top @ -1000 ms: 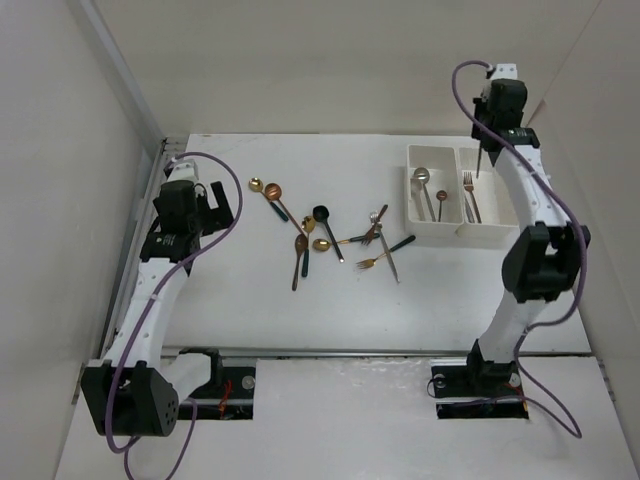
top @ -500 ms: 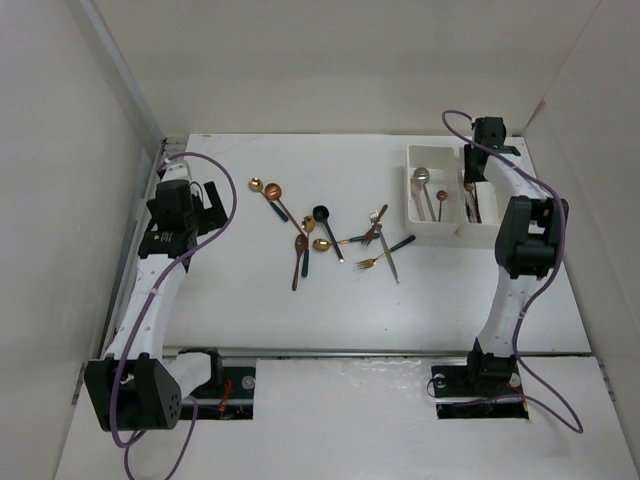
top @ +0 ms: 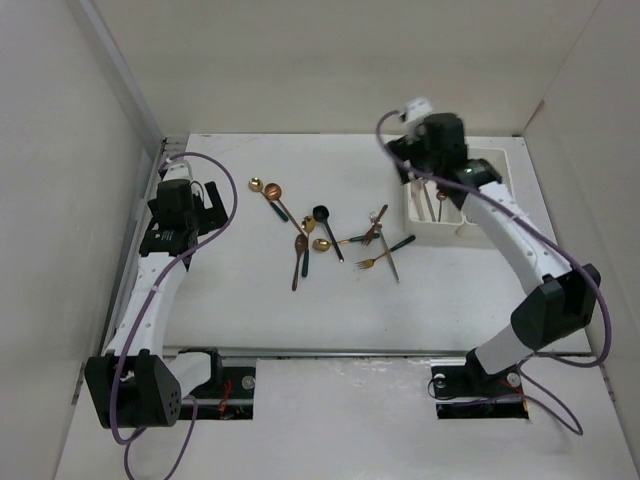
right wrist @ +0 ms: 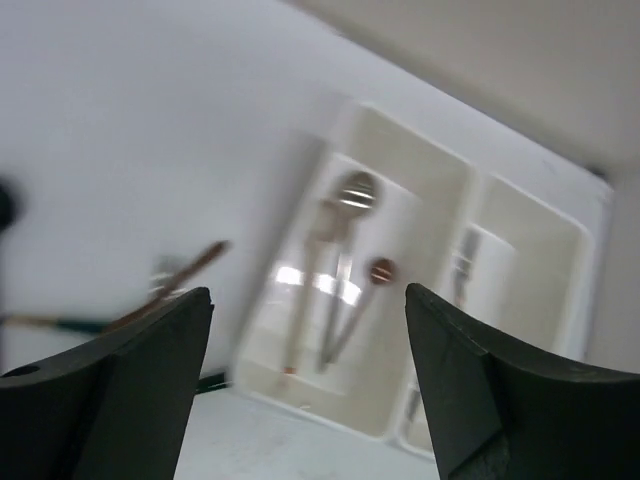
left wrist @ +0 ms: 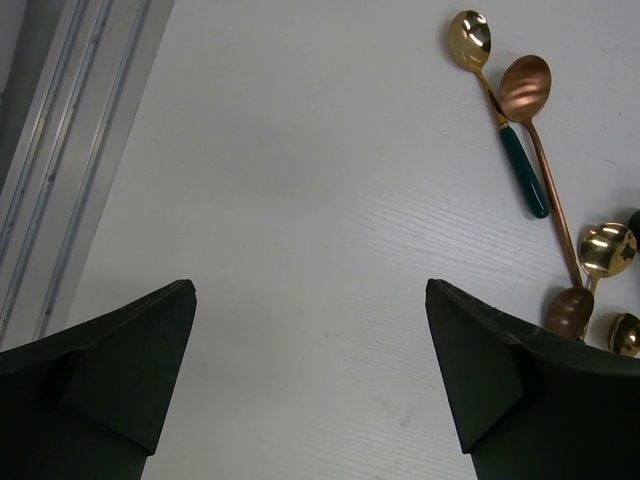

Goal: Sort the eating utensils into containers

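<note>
the right tool (right wrist: 308, 300) had swung left since half a second before: then it hung over the far right compartment, and now it was above the left compartment of the white bins (top: 440, 236), with its arm crossing over the right one. its fingers were spread wide with nothing between them. in the right wrist view, which was blurred, the left compartment held a silver spoon (right wrist: 345, 192) and a small copper spoon (right wrist: 380, 268) lying side by side, and the right compartment held a silver utensil (right wrist: 460, 266) too smeared to name.

the left tool (left wrist: 308, 290) had not shifted in that half second. it hovered over the bare left part of the counter (top: 250, 290), fingers wide apart and empty. just ahead of it lay a gold spoon with a green handle (left wrist: 470, 32) and a long copper spoon (left wrist: 526, 86), their bowls close together.

the scattered utensils (top: 300, 244) in the middle of the counter, among them a black spoon (top: 321, 213), lay where they had been in both earlier views, the nearest reaching right up to the bins.
</note>
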`<state>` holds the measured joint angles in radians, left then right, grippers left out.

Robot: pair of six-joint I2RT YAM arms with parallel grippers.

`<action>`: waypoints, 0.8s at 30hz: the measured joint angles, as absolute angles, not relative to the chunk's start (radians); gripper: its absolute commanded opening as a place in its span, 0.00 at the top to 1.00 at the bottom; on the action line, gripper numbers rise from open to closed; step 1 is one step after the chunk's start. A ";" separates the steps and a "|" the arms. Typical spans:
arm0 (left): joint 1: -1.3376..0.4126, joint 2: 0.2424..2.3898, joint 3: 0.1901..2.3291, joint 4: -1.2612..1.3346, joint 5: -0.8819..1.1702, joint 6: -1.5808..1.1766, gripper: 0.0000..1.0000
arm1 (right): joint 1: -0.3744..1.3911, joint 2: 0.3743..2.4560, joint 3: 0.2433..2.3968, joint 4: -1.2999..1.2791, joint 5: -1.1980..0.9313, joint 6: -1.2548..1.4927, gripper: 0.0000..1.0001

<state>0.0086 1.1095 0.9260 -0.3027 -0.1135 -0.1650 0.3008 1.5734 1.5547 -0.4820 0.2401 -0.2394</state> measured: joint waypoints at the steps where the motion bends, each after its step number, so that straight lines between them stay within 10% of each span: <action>1: 0.009 1.110 0.926 -0.303 -0.113 -0.165 0.01 | 0.382 1.560 1.534 -0.484 0.209 -0.266 0.19; 10: 0.009 1.110 0.926 -0.303 -0.094 -0.166 0.01 | 0.773 1.830 1.363 -0.634 0.019 -0.393 0.22; 24: 0.009 1.062 0.916 -0.301 -0.080 -0.166 0.01 | 0.674 2.020 1.667 -0.451 0.004 0.078 0.53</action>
<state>0.0086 1.0618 0.9157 -0.3012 -0.0799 -0.1661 0.6739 2.0205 1.6669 -0.4507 0.0036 0.0784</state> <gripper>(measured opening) 0.989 0.473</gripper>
